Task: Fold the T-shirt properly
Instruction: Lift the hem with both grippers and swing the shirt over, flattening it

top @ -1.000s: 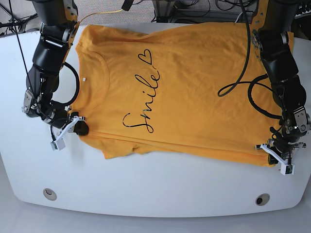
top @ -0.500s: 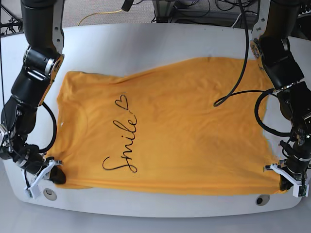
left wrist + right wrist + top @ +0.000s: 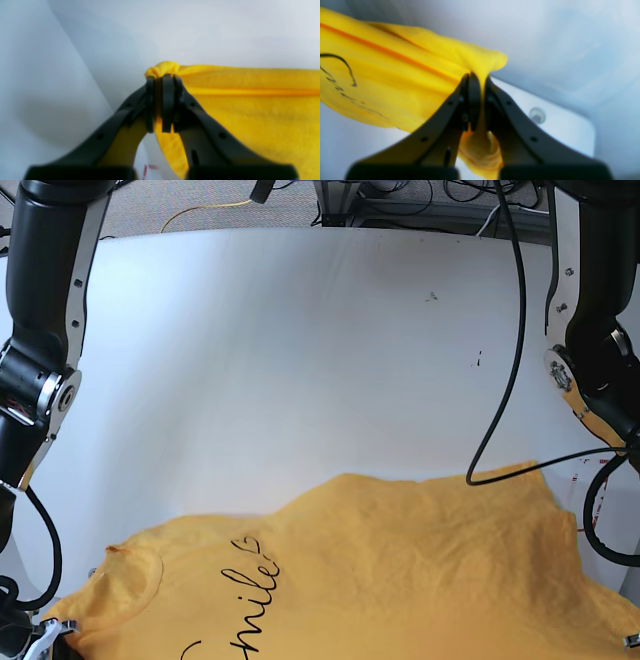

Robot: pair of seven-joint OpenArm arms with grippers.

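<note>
At the left of the T-shirt (image 3: 400, 570), my right gripper (image 3: 480, 80) is clamping a bunched edge, jaws closed on cloth. Now the shirt is stretching between my grippers, lettering showing, its lower part running out of the base view over the near side of the white table (image 3: 280, 380). At the shirt's right, my left gripper (image 3: 161, 77) is pinching another edge, jaws closed.

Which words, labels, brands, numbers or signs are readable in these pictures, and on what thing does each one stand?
"mile", black handwriting on the T-shirt; a black stroke left of it runs toward the bottom edge of the base view.
A heart outline, black, on the same shirt, above the writing.
Red marks on the white table, at the right side in the base view: too small to read.
No brand or number is readable.
</note>
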